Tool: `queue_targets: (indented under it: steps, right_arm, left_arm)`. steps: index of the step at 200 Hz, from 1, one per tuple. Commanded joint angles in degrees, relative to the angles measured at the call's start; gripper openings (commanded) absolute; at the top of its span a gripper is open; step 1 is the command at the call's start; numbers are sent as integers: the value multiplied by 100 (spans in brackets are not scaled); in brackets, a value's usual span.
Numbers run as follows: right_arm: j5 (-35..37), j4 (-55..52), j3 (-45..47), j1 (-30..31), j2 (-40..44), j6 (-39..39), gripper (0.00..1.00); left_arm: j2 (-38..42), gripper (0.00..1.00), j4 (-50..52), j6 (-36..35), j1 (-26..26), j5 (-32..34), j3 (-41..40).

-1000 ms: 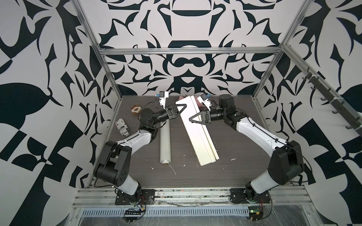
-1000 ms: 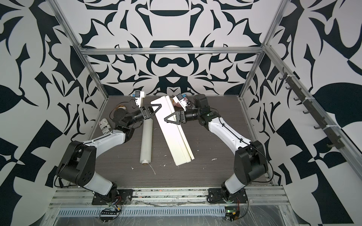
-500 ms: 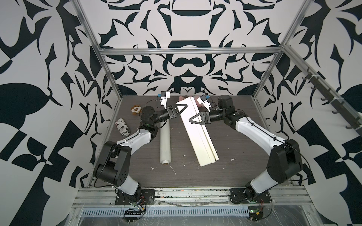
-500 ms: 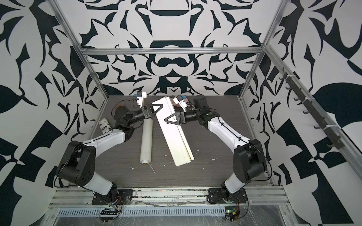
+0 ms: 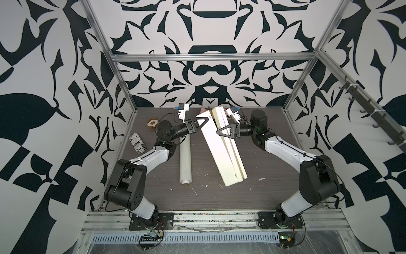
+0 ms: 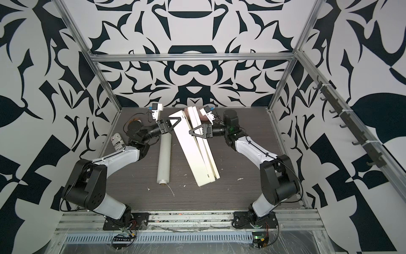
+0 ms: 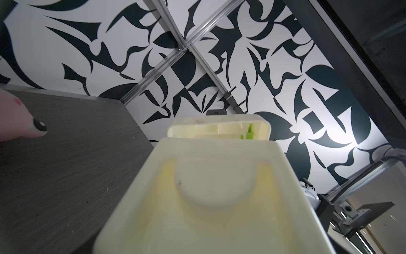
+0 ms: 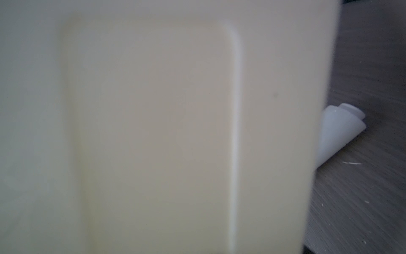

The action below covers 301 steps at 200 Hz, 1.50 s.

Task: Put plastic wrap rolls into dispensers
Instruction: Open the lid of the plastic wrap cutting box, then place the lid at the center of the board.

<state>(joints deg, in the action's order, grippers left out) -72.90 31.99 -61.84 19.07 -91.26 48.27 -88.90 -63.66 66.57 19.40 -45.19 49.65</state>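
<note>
Above the bench [image 5: 197, 209] the dispenser [image 5: 219, 149] is being held slantwise at the centre, its lid seemingly being levered open. The plastic wrap roll [image 5: 185, 162] is lying just beside it, apart, so the next move is calling for the lid to swing fully clear. The left tool [image 5: 203, 122] is straddling the lid's far end with jaws about as they were a second ago, while the right tool [image 5: 220, 132] is staying wide against the body; I cannot tell whether either is clamping.

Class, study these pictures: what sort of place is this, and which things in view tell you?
Most likely a robotics lab test cell: an aluminium frame encloses the table, its walls carry a bold black-and-white pattern, and two robot arms are bolted to a rail at the front.
</note>
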Motion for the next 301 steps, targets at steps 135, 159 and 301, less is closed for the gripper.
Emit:
queue_targets:
  steps: [135, 159, 301]
  right_arm:
    - [6433, -6848, -1623, -316, -340, -3490, 54]
    - [6868, -6800, -1664, -316, -976, -3642, 55]
    - [7676, -6531, -1354, -358, -871, -3827, 99]
  left_arm:
    - [271, 27, 438, -473, -166, -35, -7]
    - [181, 28, 319, -372, -145, -69, 10]
    - [5, 28, 660, -455, -115, -15, 120]
